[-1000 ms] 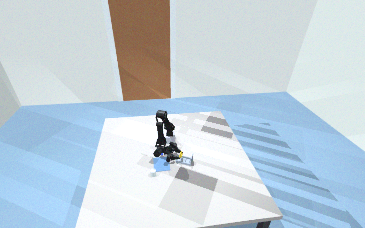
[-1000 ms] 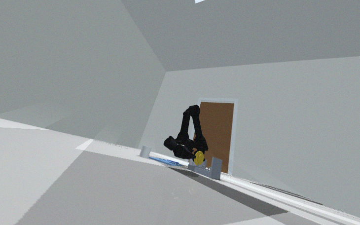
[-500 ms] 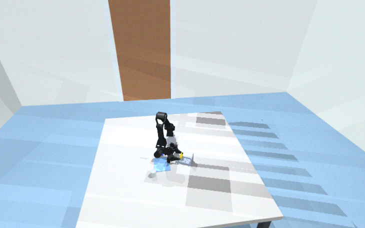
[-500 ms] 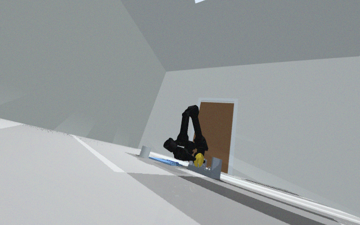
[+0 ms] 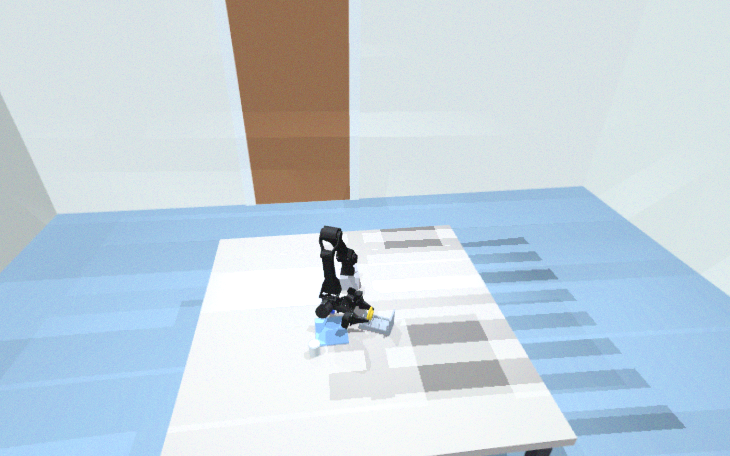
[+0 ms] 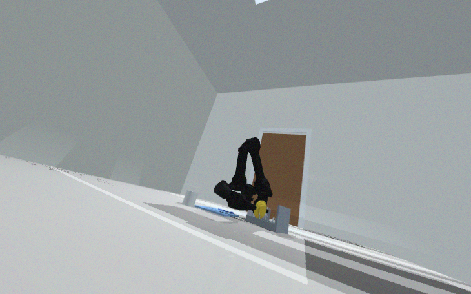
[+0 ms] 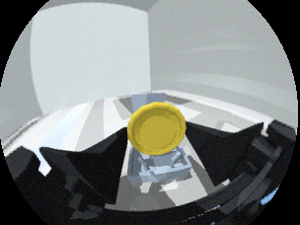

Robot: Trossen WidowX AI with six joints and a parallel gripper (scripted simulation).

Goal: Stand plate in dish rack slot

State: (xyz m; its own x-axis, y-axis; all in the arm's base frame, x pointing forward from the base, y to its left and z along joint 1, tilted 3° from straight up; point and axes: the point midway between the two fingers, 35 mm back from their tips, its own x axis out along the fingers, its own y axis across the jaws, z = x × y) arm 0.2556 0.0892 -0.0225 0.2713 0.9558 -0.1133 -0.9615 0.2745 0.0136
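Plate, round yellow disc [image 7: 156,128]: upright down in the grey slotted dish rack [image 7: 160,168]; black parallel-jaw gripper [image 7: 153,160] just releasing, fingers barely parted; you must yet withdraw.

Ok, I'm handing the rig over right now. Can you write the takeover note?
Gripper: open, only barely wider than the yellow plate, which sits between its fingers.
Plate: upright, down in the grey dish rack. The exterior view shows it low between the rack's end posts. I cannot tell whether it is fully seated in a slot.
Done: pick-up, carry and lowering into the rack.
Left: open wider to clear the plate, check that it stands on its own, then move the arm away.
Nearby: a blue mat and a small cup, both beside the rack.
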